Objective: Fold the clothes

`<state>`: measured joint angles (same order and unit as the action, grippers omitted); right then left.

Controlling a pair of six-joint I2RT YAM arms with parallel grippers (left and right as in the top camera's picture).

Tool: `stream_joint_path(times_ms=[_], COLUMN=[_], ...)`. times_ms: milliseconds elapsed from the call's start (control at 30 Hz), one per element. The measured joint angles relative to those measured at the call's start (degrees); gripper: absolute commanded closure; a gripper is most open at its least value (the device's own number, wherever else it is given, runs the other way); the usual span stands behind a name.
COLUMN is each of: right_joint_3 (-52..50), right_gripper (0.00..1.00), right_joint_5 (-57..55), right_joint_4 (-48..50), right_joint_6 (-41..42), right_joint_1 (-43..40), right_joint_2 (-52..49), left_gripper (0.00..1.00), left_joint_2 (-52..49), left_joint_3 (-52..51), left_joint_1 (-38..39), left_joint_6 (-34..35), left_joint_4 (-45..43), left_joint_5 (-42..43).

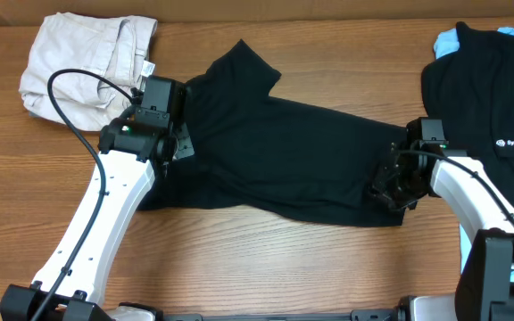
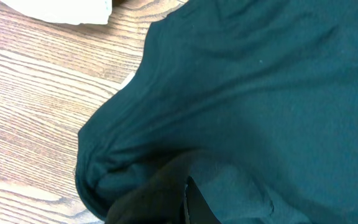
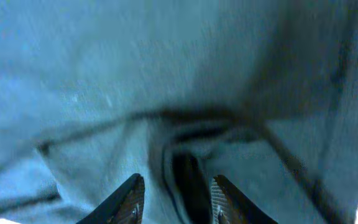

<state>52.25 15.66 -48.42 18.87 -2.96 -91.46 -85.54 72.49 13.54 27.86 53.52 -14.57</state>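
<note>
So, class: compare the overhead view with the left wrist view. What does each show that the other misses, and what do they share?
Only the overhead view shows both arms, the left gripper and right gripper at opposite ends of the black T-shirt, plus the logo shirt and the light-blue garment. Only the left wrist view shows the bunched fold of the T-shirt's edge close up. Both show the T-shirt, the wooden table and the beige trousers.

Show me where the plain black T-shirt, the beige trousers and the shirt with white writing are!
Plain black T-shirt [image 1: 284,152], overhead view, on the middle of its body.
Beige trousers [image 1: 74,58], overhead view, on the crumpled middle.
Shirt with white writing [image 1: 484,89], overhead view, on the fabric above the logo.
</note>
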Motion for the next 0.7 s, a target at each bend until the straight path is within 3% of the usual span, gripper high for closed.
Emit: stream_joint_path(times_ms=[33,133,167,433,700], right_joint_3=[-0.3,-0.7,-0.8,-0.9,0.2], right_gripper=[0.71,0.94,0.96,0.96,0.96], right_joint_5=[0.0,-0.2,-0.2,2.4,5.4], right_joint_4=[0.8,1.3,1.3,-2.1,-24.9], right_joint_6=[0.2,0.8,0.8,0.6,-1.5], right_joint_1=[0.0,0.1,0.1,0.1,0.0], right_joint_2=[0.0,0.0,0.0,0.0,5.2], left_gripper=[0.96,0.96,0.96,0.96,0.96], left_joint_2=[0.0,0.0,0.0,0.0,0.0], left_joint_3=[0.0,0.0,0.0,0.0,0.0], left_joint_1=[0.0,0.0,0.0,0.0,0.0], left_joint_6=[0.0,0.0,0.0,0.0,-1.1], left_joint_4=[0.0,-0.1,-0.1,-0.2,0.0], left_joint_5=[0.0,0.0,0.0,0.0,0.0])
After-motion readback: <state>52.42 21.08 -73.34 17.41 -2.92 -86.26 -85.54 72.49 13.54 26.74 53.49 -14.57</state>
